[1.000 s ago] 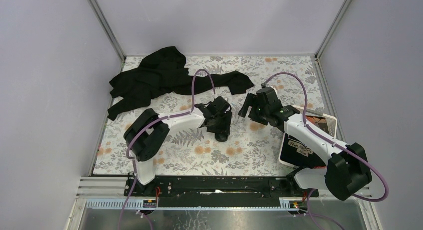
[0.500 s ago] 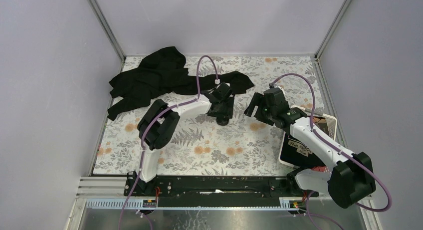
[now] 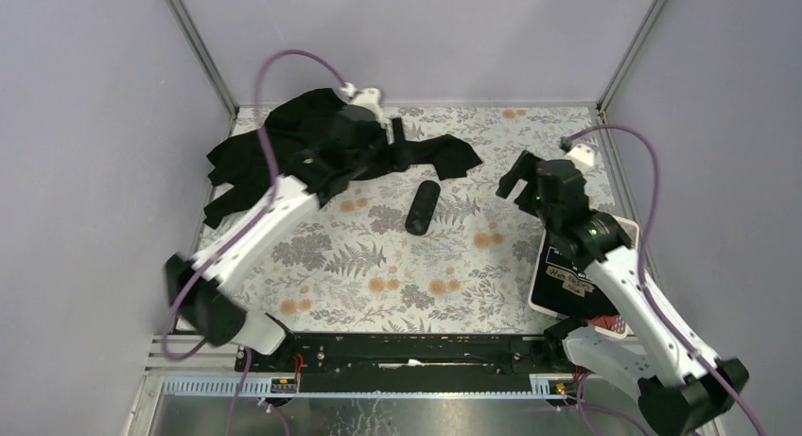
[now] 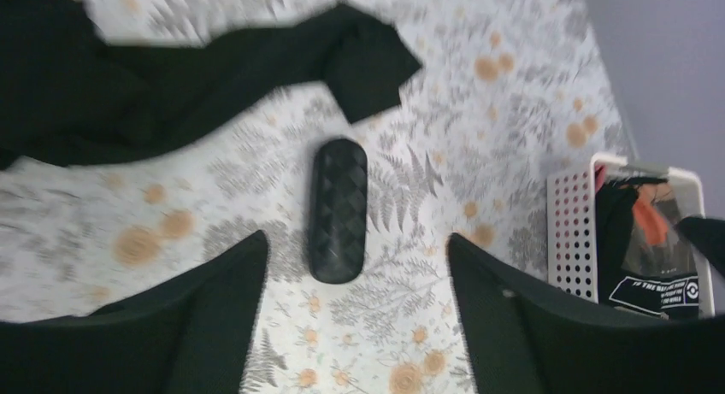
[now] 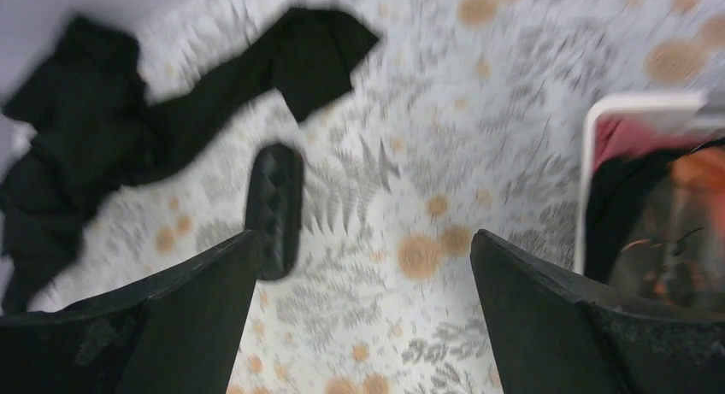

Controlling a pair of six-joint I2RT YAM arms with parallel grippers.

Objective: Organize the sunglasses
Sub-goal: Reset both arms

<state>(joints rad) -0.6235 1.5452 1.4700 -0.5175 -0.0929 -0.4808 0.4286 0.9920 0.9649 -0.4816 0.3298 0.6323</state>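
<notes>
The flowered table (image 3: 378,285) fills the floor of my cell, and across its far left part sprawls a black garment (image 3: 284,152), one long strip of it reaching right toward the middle. My left arm stretches up and away to the far left, so my left gripper (image 4: 356,238) hangs above that garment; its two fingers stand wide apart with nothing between them, and through the gap my wrist camera looks down on the table. My right arm rises at the right side, and my right gripper (image 5: 366,236) hovers high there, its fingers likewise spread wide and gripping nothing. Along the right edge of the table stands a white perforated basket (image 3: 628,230) with dark and orange-red things in it and a black printed label; it is partly behind my right arm. Near the middle of the table, toward the far side, lies the black oval case (image 3: 422,207), closed, its quilted lid up and its length running near to far. It sits just near of the garment's right end, apart from it, and well left of the basket. The sunglasses show in none of my views, so I cannot tell where they are.
</notes>
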